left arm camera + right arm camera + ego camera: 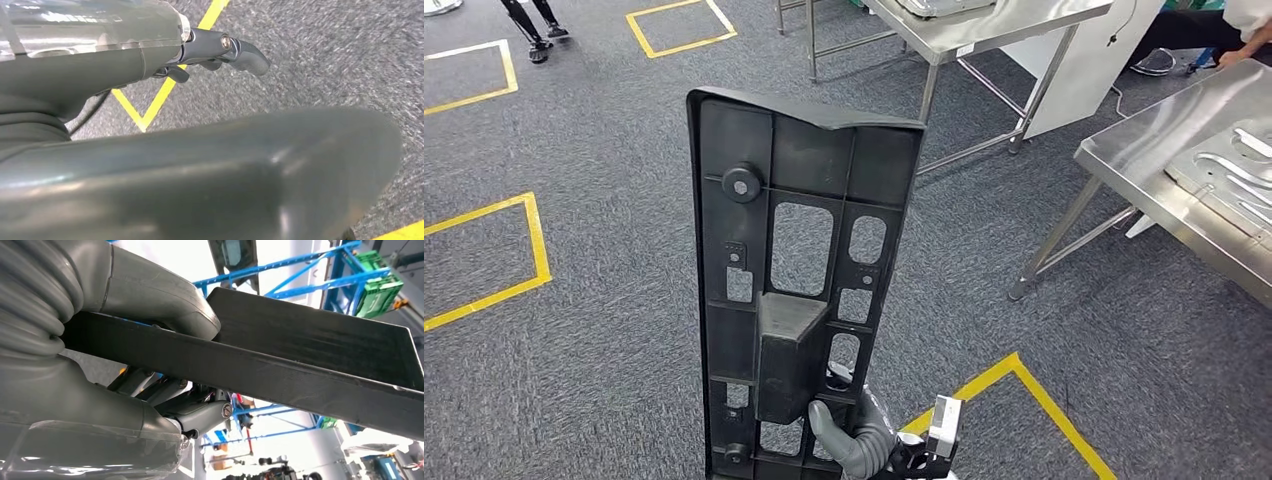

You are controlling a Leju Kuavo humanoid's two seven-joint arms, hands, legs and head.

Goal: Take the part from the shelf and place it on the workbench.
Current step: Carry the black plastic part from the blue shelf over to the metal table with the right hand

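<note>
- Part [799, 290]: a long black moulded plastic panel. We see its ribbed inner face, with rectangular cut-outs, a round boss near the top, a boxy block at mid-height and a slanted top edge. It stands upright in front of us, above grey carpet, and touches no surface.
- Right hand [864, 435]: grips the part at its lower end. The thick grey thumb [165, 305] presses one face and the darker fingers [165, 390] clamp the other.
- Left hand [220, 50]: hangs over the carpet, holding nothing; its fingers are open.
- Progress: we judge the pick from the shelf done. Carrying and setting down remain.
- Workbench [1144, 150]: a steel table ahead to the right, well apart from the part; we take it for the target, with pale shaped pieces [1239, 175] lying on it.
- Surroundings: yellow floor tape [1034, 395], and a second steel table [994, 30] further back.
</note>
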